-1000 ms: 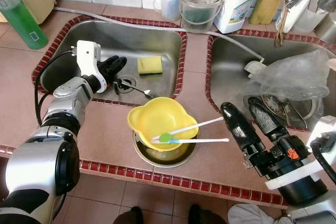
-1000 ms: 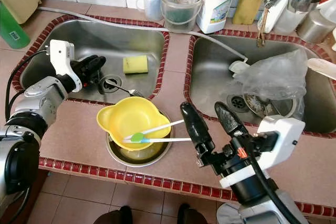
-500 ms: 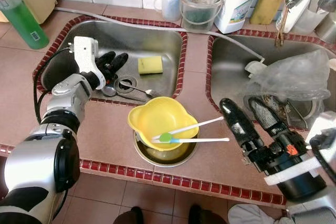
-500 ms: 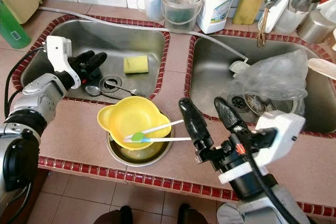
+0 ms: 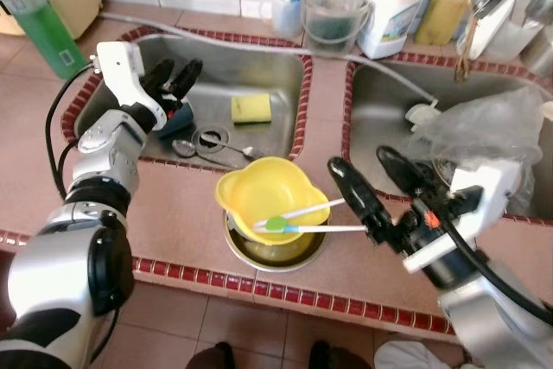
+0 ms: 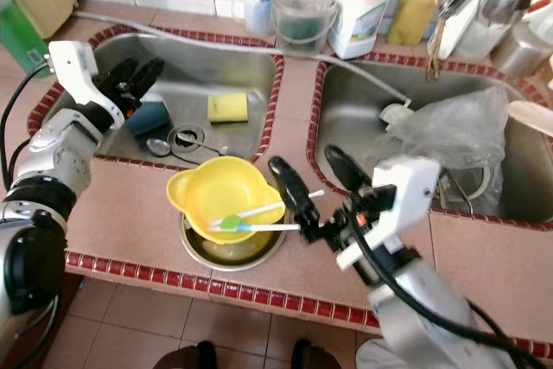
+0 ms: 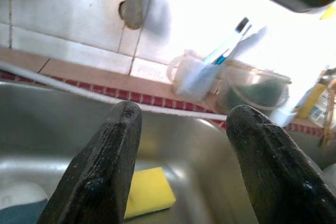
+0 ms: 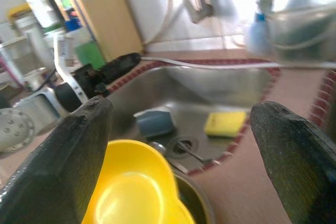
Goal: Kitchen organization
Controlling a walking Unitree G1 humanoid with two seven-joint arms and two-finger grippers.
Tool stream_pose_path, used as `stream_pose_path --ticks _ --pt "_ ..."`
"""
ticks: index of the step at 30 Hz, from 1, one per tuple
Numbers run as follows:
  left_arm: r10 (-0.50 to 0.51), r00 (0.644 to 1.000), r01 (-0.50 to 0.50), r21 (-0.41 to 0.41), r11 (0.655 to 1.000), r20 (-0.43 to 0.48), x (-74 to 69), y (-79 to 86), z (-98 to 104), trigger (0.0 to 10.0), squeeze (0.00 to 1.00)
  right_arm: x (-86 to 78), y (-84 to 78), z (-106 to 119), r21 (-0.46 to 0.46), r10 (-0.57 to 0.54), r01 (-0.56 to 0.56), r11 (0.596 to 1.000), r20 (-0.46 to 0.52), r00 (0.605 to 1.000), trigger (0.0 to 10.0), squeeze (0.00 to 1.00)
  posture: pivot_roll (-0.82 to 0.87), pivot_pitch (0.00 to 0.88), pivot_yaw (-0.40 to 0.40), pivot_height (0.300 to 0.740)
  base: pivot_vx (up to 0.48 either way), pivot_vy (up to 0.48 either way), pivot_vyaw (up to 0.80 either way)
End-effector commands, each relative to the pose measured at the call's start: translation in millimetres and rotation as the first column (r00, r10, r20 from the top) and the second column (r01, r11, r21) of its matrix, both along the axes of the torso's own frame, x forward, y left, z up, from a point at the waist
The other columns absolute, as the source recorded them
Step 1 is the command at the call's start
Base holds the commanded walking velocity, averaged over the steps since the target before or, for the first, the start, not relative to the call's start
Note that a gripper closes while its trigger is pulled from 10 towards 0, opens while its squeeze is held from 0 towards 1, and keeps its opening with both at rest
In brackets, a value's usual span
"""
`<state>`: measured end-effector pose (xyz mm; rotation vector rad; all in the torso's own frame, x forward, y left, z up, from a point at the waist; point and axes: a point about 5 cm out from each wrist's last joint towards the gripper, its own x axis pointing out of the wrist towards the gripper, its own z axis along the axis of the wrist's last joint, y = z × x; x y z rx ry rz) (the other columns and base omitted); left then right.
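- Green soap bottle (image 5: 41, 28) upright at the far-left corner of the counter (image 5: 173, 218).
- Left gripper (image 5: 173, 81) raised over the left end of the left sink (image 5: 259, 62), fingers spread, nothing between them; they point toward the tiled back wall.
- Below it in that sink: a blue-grey object (image 6: 147, 117) by the left wall, a metal spoon (image 5: 186, 148) beside the drain (image 5: 210, 137), bowl end toward the left wall, long axis running along the front wall.
- Yellow sponge (image 5: 250, 109) flat on the sink floor, right of the drain.
- Yellow bowl (image 5: 270, 199) sits in a steel bowl (image 5: 275, 251) on the counter's front strip, just in front of the left sink's right front corner.
- Two white utensils (image 5: 304, 220) lie across the yellow bowl's rim; long axes run roughly left-right, green tip (image 5: 273, 225) at the left end, handles pointing right toward the right gripper.
- Right gripper (image 5: 370, 181) over the counter just right of the bowls, fingers wide apart, empty, pointing left and away; nearer finger close to the handle ends, contact unclear.
- Right sink (image 5: 389, 114) holds a crumpled clear plastic bag (image 5: 484, 127).
- Back ledge: cup of toothbrushes (image 5: 288, 8), clear tub (image 5: 337, 16), white detergent bottle (image 5: 397, 2).
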<state>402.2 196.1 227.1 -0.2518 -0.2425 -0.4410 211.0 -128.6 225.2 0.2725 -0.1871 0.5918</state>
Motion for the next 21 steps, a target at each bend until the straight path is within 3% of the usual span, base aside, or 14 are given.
stream_pose_path --ticks 1,6,9,13,21 --pt "0.003 0.997 -0.002 -0.010 1.000 0.072 -2.9 0.2 8 10.0 0.00 6.7 2.3 -4 -0.030 0.018 -0.017 0.999 0.021 1.000 10.0 0.00 0.01 0.099 -0.011 0.740 0.000 0.000 0.00" --pt "-0.005 0.993 0.007 -0.015 1.000 0.120 -7.1 -3.5 12 10.0 0.00 14.5 6.2 -7 -0.055 0.029 -0.026 0.998 0.046 0.999 10.0 0.00 0.03 0.078 -0.018 0.740 0.000 0.000 0.00" --pt "-0.001 0.987 0.001 0.003 1.000 0.158 -17.2 -18.1 2 10.0 0.00 25.7 15.5 -11 -0.089 0.060 -0.053 0.995 0.080 0.995 10.0 0.00 0.08 0.015 -0.041 0.740 0.000 0.000 0.00" --pt "-0.015 0.981 0.018 -0.013 1.000 0.192 -26.1 -25.5 1 10.0 0.00 31.9 20.0 -15 -0.111 0.068 -0.057 0.992 0.099 0.993 10.0 0.00 0.09 0.000 -0.051 0.740 0.000 0.000 0.00" --pt "0.028 0.980 -0.024 -0.024 0.999 0.198 -40.5 -28.0 -5 10.0 0.00 36.7 25.1 -32 -0.149 0.047 -0.031 0.988 0.103 0.994 10.0 0.00 0.10 0.000 -0.061 0.740 0.000 0.000 0.00"
